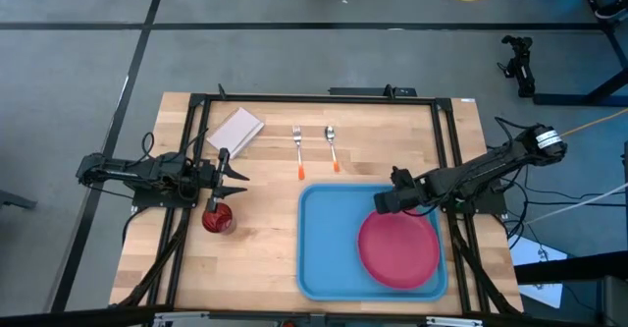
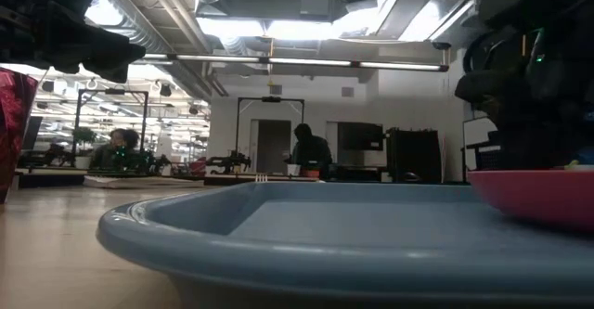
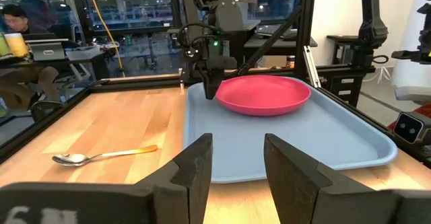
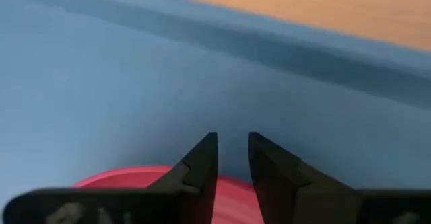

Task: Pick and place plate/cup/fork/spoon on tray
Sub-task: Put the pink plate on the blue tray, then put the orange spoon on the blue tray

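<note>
High view: the pink-red plate (image 1: 399,249) lies in the right part of the light-blue tray (image 1: 329,239). The right gripper (image 1: 384,201) sits over the plate's upper-left rim. The left gripper (image 1: 235,178) hangs over bare tabletop (image 1: 265,229), just above the dark red cup (image 1: 218,219). Fork (image 1: 297,148) and spoon (image 1: 332,146) lie side by side above the tray, beside a pale pad (image 1: 235,131).

Low view: the tray's rim (image 2: 278,244) fills the foreground; the plate (image 2: 538,193) is cut off at the right and the cup (image 2: 13,123) at the left. The arms are dark shapes, hard to make out.

Left wrist view: its fingers (image 3: 195,173) stand apart with nothing between them. The spoon (image 3: 101,157) lies on wood; the cup is out of sight.

Right wrist view: the fingers (image 4: 202,167) leave a narrow gap, empty, over the plate's edge (image 4: 135,177) and tray floor (image 4: 101,89).
</note>
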Robot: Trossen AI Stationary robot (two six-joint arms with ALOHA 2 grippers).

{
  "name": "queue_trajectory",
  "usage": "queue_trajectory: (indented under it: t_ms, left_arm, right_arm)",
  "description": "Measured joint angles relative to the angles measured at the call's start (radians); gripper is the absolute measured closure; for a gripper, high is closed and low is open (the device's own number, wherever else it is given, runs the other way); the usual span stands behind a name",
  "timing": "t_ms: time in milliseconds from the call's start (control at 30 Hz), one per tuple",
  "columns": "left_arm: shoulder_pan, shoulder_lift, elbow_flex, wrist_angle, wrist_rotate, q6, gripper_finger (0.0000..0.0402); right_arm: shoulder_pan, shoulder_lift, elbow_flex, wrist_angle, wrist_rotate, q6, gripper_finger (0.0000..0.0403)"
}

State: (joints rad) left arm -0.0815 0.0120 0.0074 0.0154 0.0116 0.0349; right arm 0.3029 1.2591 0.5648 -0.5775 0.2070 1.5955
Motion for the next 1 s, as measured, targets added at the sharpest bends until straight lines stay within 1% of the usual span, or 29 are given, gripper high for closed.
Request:
queue_trajectory:
  t_ms: [133, 267, 367, 433, 467, 567, 633, 700, 800, 867, 900, 967, 1000]
  left_arm:
    - [0.000, 0.000, 0.000, 0.000, 0.000, 0.000, 0.0275]
    - [0.000, 0.000, 0.000, 0.000, 0.000, 0.000, 0.0275]
    - [0.000, 0.000, 0.000, 0.000, 0.000, 0.000, 0.0275]
    - [0.000, 0.000, 0.000, 0.000, 0.000, 0.000, 0.0275]
    - [0.000, 0.000, 0.000, 0.000, 0.000, 0.000, 0.0275]
    - [0.000, 0.000, 0.000, 0.000, 0.000, 0.000, 0.0275]
    - [0.000, 0.000, 0.000, 0.000, 0.000, 0.000, 0.0275]
    - [0.000, 0.000, 0.000, 0.000, 0.000, 0.000, 0.0275]
    - [0.000, 0.000, 0.000, 0.000, 0.000, 0.000, 0.0275]
    - [0.000, 0.000, 0.000, 0.000, 0.000, 0.000, 0.0275]
    - [0.000, 0.000, 0.000, 0.000, 0.000, 0.000, 0.0275]
    - [0.000, 0.000, 0.000, 0.000, 0.000, 0.000, 0.0275]
    - [0.000, 0.000, 0.000, 0.000, 0.000, 0.000, 0.0275]
  right_arm:
    - [0.002, 0.000, 0.000, 0.023, -0.017, -0.002, 0.0315]
    - [0.007, 0.000, 0.000, 0.061, -0.057, -0.010, 0.0315]
    - [0.017, 0.000, 0.000, 0.059, -0.053, -0.018, 0.0315]
    - [0.020, 0.000, 0.000, 0.045, -0.010, -0.024, 0.0315]
    - [0.019, 0.000, 0.000, 0.039, 0.031, -0.030, 0.0315]
    - [0.019, -0.015, 0.010, 0.032, 0.226, -0.087, 0.0315]
    - [0.019, -0.034, 0.034, 0.045, 0.346, -0.183, 0.0315]
    - [0.020, -0.052, 0.066, 0.079, 0.442, -0.339, 0.0315]
    - [0.023, -0.070, 0.125, 0.147, 0.528, -0.607, 0.0315]
    - [0.023, -0.080, 0.172, 0.182, 0.520, -0.830, 0.0315]
    - [0.023, -0.081, 0.194, 0.191, 0.490, -0.947, 0.0315]
    - [0.023, -0.080, 0.234, 0.217, 0.372, -1.124, 0.0315]
    - [0.024, -0.079, 0.245, 0.231, 0.303, -1.171, 0.0315]
